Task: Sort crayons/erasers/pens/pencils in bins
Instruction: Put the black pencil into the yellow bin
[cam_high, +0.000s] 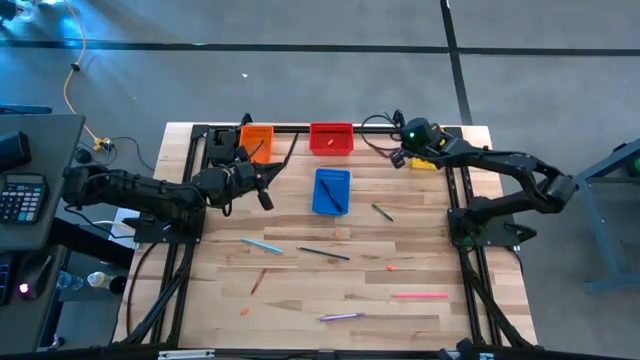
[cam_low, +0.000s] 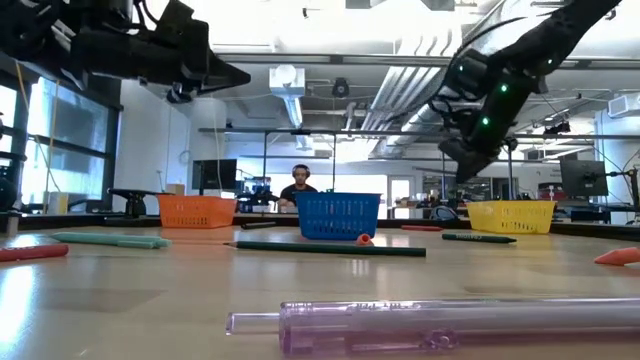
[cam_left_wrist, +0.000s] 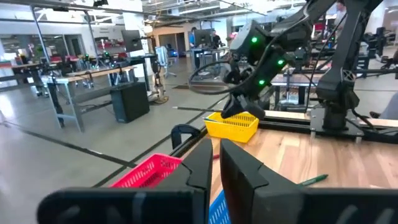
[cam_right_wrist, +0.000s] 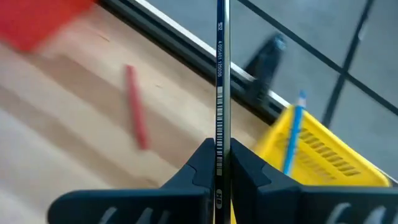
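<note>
Calculator (cam_high: 22, 196) at the 9 o'clock edge; yellow cable (cam_high: 72, 72) at 11 o'clock. Seated person (cam_low: 299, 186) beyond the table (cam_high: 300, 290).

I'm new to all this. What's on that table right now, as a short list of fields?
Bins: orange bin, red bin, blue bin, yellow bin.
Right gripper: shut on a dark pencil, by the yellow bin.
Left gripper: fingers nearly together, nothing visible between them, near the orange bin.
Loose on table: teal pen, pink pen, purple pen.
</note>
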